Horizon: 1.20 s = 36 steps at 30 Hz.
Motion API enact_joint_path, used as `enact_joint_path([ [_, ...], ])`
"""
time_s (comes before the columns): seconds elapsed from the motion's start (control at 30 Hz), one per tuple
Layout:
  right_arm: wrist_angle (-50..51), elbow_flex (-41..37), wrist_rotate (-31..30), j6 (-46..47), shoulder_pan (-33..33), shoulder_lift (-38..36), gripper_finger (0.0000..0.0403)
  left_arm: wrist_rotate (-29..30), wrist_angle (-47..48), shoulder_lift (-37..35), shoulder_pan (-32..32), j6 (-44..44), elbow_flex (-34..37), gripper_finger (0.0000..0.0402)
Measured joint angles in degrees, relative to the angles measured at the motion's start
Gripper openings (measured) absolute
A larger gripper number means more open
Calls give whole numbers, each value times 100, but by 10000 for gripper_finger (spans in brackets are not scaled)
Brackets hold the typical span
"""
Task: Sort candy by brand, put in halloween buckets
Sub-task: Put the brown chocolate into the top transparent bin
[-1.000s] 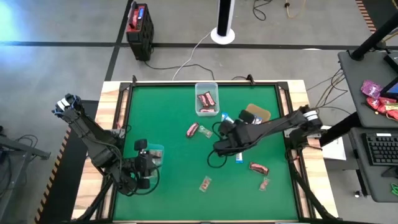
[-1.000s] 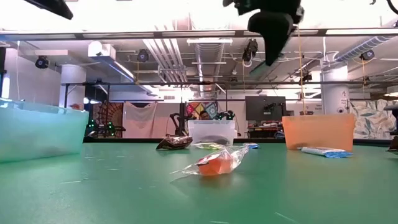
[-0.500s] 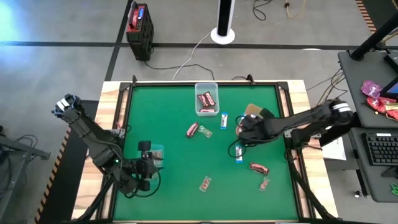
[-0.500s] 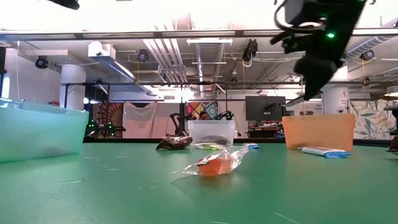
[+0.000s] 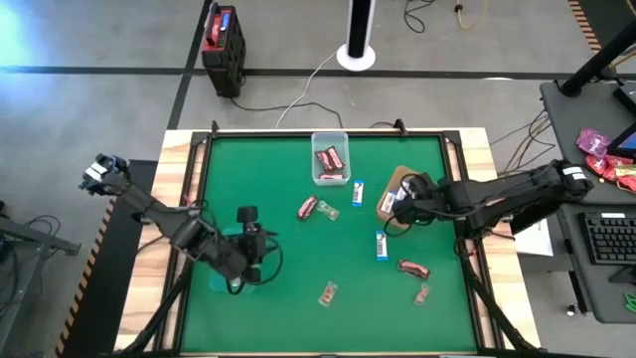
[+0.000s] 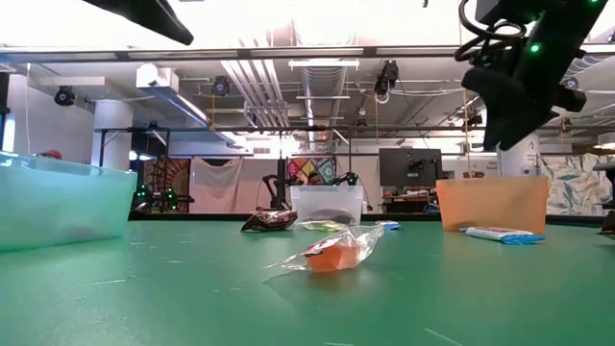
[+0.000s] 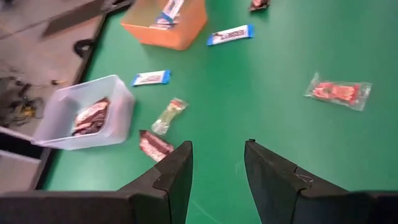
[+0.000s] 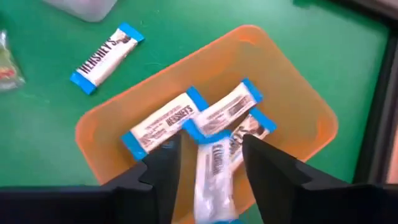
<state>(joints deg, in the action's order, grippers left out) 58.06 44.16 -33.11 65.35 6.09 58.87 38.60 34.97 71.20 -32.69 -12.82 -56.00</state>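
From above, the green table (image 5: 288, 308) fills the middle of the frame, and the left arm covers most of the teal tub (image 5: 221, 282) at lower left, so only a corner of it shows and its contents stay hidden. The left gripper (image 5: 260, 242) sits just right of that tub. At upper centre the clear tub (image 5: 330, 159) holds dark red candy, while the right gripper (image 5: 397, 207) hangs over the brown tray (image 5: 405, 179) at centre right and hides much of it. Loose pieces lie on the cloth: a dark red candy (image 5: 307, 207) beside a clear-wrapped candy (image 5: 328, 211) at centre, a blue-and-white bar (image 5: 359, 191) just left of the tray, another blue bar (image 5: 381, 245) below it, and more red pieces toward lower right. In the low view a clear-wrapped orange-red sweet (image 6: 332, 252) lies mid-frame, the orange tray (image 6: 491, 204) stands at right, and the teal tub is cut off by the left edge. The left wrist view shows its fingers (image 7: 171, 177) spread apart with nothing between them. In the right wrist view the fingers (image 8: 163, 167) at the bottom have let go of a blue-and-white bar (image 8: 213, 177) over the tray, its lower end cut off by the frame, with three similar bars lying in the tray behind.
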Motion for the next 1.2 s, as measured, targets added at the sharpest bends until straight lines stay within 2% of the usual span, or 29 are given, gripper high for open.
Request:
enact_joint_path([
  [0.07,-16,25,23,118,-3,-5,182,-205,-214,0,88,154,84,129],
  [0.2,-278,113,54,214,52,15,205,-220,-710,0,234,244,405,130],
  [0.4,-2039,126,51,-623,293,55,216,-419,-2061,-1,986,155,1253,135],
  [0.6,-3357,127,55,-1420,418,246,215,-994,-3637,341,2021,583,1742,177],
  [0.83,-3641,128,53,-1501,429,624,216,-1023,-4672,1081,2760,676,2125,226],
  [1.0,-3634,127,53,-1498,430,911,216,-1532,-4907,1752,2873,621,2049,229],
  [1.2,-3634,127,53,-1503,430,1053,216,-1383,-4884,2612,3019,623,1602,227],
])
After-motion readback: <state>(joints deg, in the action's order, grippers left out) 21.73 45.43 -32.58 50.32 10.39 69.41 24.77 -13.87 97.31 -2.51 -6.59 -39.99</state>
